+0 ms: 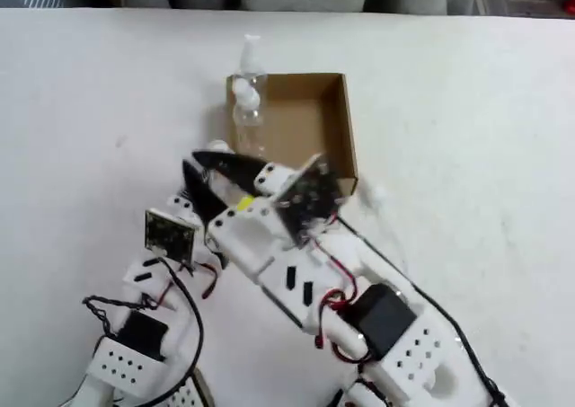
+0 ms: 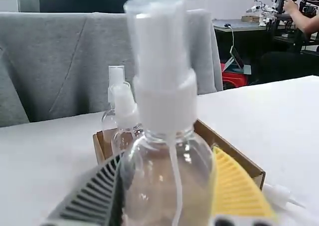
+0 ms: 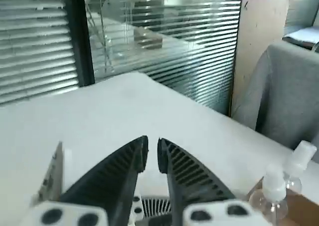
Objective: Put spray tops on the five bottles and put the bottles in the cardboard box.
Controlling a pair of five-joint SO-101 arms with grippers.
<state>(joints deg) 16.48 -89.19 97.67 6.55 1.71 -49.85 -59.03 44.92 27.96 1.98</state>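
Observation:
A clear bottle (image 2: 167, 176) with a white spray top (image 2: 162, 86) stands upright between the grey and yellow fingers of my left gripper (image 2: 167, 191), which is shut on it. In the high view that gripper (image 1: 207, 187) is just in front of the cardboard box's near left corner. Two more capped bottles (image 1: 247, 92) stand in the box's far left corner, also seen as capped bottles (image 3: 279, 191) in the right wrist view. My right gripper (image 1: 220, 164) hovers over the left one. Its black fingers (image 3: 134, 161) are shut to a thin slit with nothing between them.
A loose spray top (image 1: 373, 191) lies on the white table (image 1: 467, 110) just right of the box; it is the same loose spray top (image 2: 281, 196) in the left wrist view. Both arms crowd the near middle. A grey chair back (image 2: 60, 61) stands beyond the far edge.

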